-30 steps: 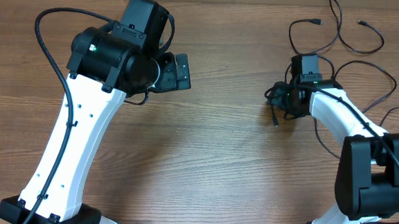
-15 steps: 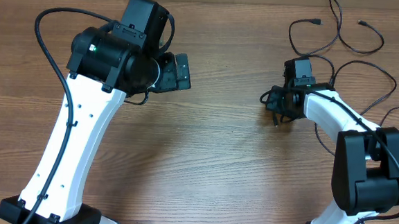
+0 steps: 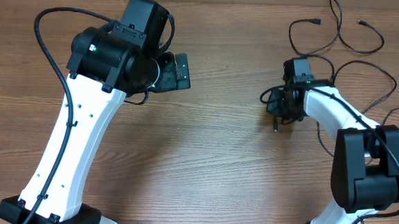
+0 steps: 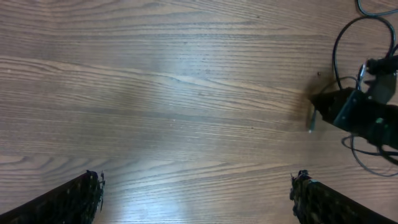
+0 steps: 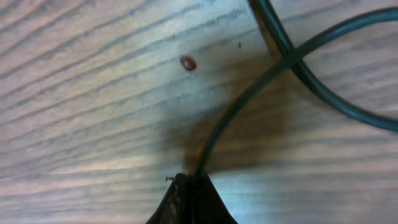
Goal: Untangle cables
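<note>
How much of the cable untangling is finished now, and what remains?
Done: some loose cords lie spread far right on the table. In hand: the right gripper is shut on one cord of the small tangle. To do: pull that tangle apart; the left gripper hangs open, away from it.

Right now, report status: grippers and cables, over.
Left gripper open, over bare table. Right gripper shut on one cable strand. Other cables loose, far right. Nothing in the way seen.
</note>
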